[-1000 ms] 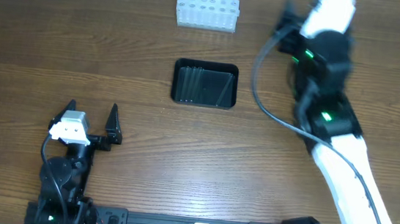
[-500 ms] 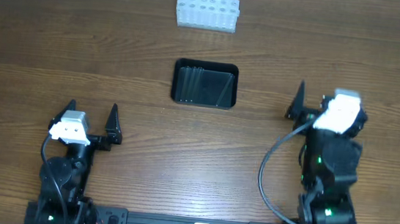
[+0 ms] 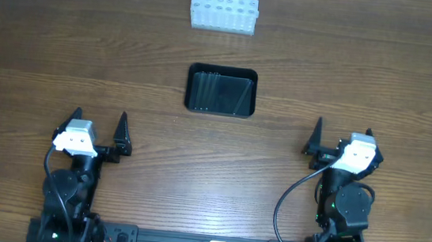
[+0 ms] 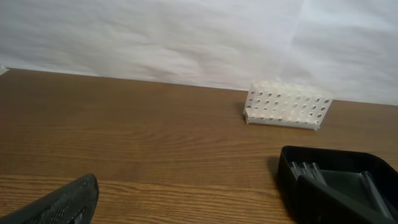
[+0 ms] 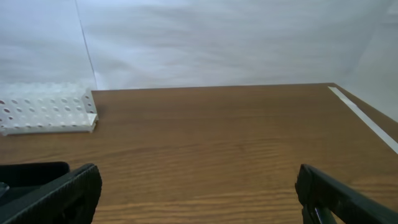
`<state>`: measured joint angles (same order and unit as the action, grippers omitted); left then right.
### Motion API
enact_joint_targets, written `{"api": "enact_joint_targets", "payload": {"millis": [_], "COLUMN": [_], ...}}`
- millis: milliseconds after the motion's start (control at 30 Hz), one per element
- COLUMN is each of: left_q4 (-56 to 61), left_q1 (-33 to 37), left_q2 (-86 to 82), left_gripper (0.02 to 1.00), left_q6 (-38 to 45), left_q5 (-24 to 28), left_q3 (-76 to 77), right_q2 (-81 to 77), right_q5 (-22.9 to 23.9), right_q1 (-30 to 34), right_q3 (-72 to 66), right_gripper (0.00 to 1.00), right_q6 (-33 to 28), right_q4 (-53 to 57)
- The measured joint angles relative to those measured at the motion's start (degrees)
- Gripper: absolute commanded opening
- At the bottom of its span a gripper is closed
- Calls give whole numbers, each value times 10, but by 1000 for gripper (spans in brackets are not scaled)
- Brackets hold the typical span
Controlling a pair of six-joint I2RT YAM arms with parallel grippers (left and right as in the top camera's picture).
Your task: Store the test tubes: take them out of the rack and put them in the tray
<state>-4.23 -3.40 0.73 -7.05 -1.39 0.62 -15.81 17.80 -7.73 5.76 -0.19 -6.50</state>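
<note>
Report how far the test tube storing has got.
Done, it seems: clear test tubes lie in the black tray, and no tube stands up from the white rack. In hand: nothing; the left gripper and right gripper sit open near their bases, both empty. Left: apparently nothing.
</note>
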Motion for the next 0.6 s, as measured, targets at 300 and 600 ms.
{"api": "enact_joint_targets", "payload": {"millis": [300,600], "left_q4": [0,0], "left_q1": [0,0], "left_q2": [0,0], "left_gripper": [1000,1000], "left_q6": [0,0], "left_q5": [0,0], "left_q3": [0,0], "right_q2": [139,149], "right_q5": [-30,-73], "right_q1": [41,43], "right_q3": [-51,-51], "right_gripper": [991,993], "right_q6": [-5,-32], "right_q4": [46,77]}}
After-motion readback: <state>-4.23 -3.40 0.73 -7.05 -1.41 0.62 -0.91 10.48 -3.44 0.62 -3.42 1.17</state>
